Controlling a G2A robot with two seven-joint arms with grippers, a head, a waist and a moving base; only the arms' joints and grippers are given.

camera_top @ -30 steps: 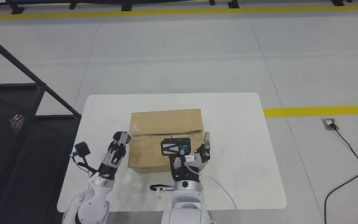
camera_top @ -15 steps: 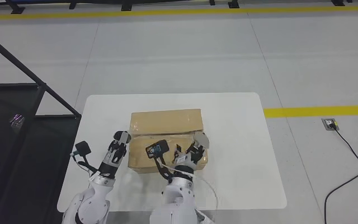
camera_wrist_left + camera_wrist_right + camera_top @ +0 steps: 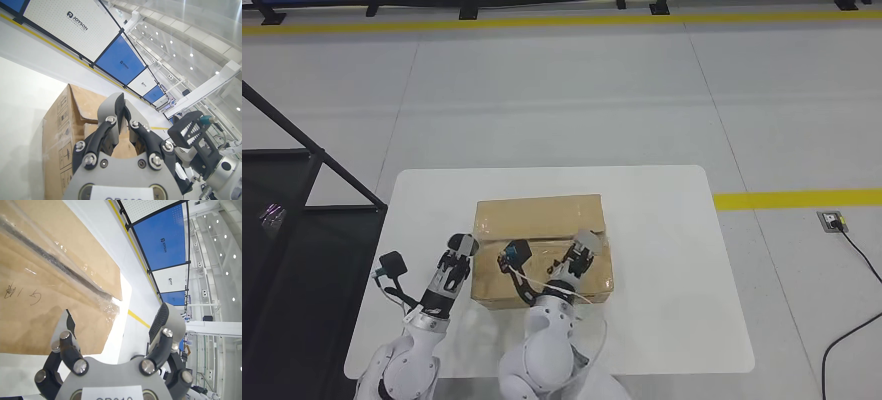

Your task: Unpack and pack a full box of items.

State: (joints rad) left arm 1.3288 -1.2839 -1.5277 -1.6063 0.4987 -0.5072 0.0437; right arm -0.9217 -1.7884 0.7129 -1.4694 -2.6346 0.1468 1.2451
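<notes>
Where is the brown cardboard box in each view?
Top view: brown cardboard box at the middle of the white table.
Left wrist view: just beyond the shut fingers of the left gripper.
Right wrist view: its taped top, beyond the open fingers of the right gripper.
Shared landmark: the yellow floor line by the panels.

One cardboard box [image 3: 538, 215], one white table [image 3: 672, 260] under it, two grippers, a left gripper [image 3: 122, 106] and a right gripper [image 3: 115, 309], two dark-padded fingers [image 3: 162, 317] on each
</notes>
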